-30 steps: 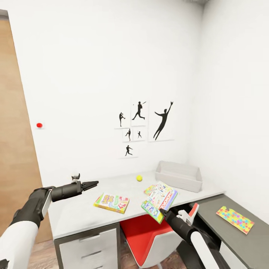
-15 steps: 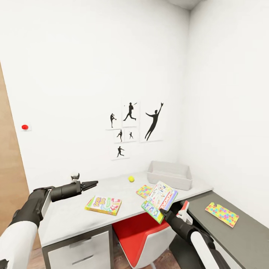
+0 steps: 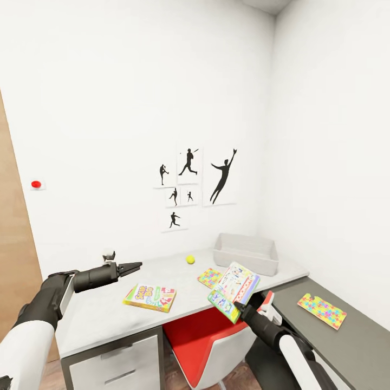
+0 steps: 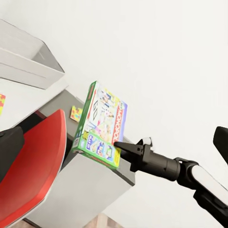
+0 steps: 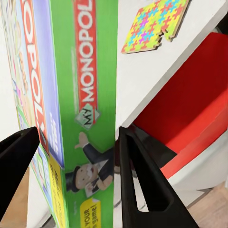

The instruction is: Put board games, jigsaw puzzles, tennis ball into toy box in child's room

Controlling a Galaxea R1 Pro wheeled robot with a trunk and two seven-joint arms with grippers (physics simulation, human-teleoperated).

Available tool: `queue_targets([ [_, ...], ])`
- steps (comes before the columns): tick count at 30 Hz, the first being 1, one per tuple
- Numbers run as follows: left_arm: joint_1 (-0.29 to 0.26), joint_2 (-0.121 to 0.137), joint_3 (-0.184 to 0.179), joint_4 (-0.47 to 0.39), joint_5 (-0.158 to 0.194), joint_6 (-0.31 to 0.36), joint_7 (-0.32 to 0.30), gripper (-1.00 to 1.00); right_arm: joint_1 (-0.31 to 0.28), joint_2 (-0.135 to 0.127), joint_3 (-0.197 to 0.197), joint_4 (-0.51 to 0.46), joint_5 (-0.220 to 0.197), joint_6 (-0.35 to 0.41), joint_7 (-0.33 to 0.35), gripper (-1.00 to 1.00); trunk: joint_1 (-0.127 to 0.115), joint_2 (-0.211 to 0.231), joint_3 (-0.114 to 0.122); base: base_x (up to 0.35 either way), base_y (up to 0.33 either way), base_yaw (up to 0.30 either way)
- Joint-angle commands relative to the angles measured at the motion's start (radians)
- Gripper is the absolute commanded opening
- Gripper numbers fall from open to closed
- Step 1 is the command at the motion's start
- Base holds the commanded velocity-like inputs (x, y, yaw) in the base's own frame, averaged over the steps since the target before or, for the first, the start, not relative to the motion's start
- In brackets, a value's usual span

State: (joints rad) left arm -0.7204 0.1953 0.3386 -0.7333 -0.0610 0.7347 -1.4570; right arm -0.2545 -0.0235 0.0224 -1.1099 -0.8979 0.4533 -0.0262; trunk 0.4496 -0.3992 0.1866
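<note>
Right end effector (image 3: 236,307) clamped on near edge of white-green board game (image 3: 234,284), held tilted above desk (image 3: 103,314) front edge, toy box (image 3: 246,253) beyond. Stiff, light cardboard; likely slippery, edge grip prone to pivoting. Left end effector (image 3: 136,265) wide open, empty.
</note>
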Motion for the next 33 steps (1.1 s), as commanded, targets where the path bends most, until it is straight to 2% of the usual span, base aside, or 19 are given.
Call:
queue_targets([
  [1,-0.001,-0.001,0.003,0.000,-0.007,0.011,-0.007,1.00,0.000,-0.001,0.001,-0.004,-0.005,0.002,-0.003,-1.00,0.000,-0.001,-0.001,0.000,0.000,0.000],
  [14,-0.001,-0.001,0.003,0.000,-0.007,0.010,-0.006,1.00,0.000,0.001,0.001,-0.020,-0.006,0.003,0.002,-1.00,0.000,-0.001,-0.001,0.000,0.000,0.000],
  [27,-0.001,-0.002,0.002,0.000,-0.007,0.009,-0.006,1.00,0.000,-0.005,0.004,-0.102,-0.007,0.015,0.001,-1.00,0.000,-0.001,-0.021,0.000,0.000,0.000],
  [33,-0.001,-0.002,0.002,0.000,-0.007,0.009,-0.006,1.00,0.000,-0.007,-0.001,-0.173,-0.008,0.089,0.000,-1.00,0.000,-0.001,-0.031,0.000,0.000,0.000],
])
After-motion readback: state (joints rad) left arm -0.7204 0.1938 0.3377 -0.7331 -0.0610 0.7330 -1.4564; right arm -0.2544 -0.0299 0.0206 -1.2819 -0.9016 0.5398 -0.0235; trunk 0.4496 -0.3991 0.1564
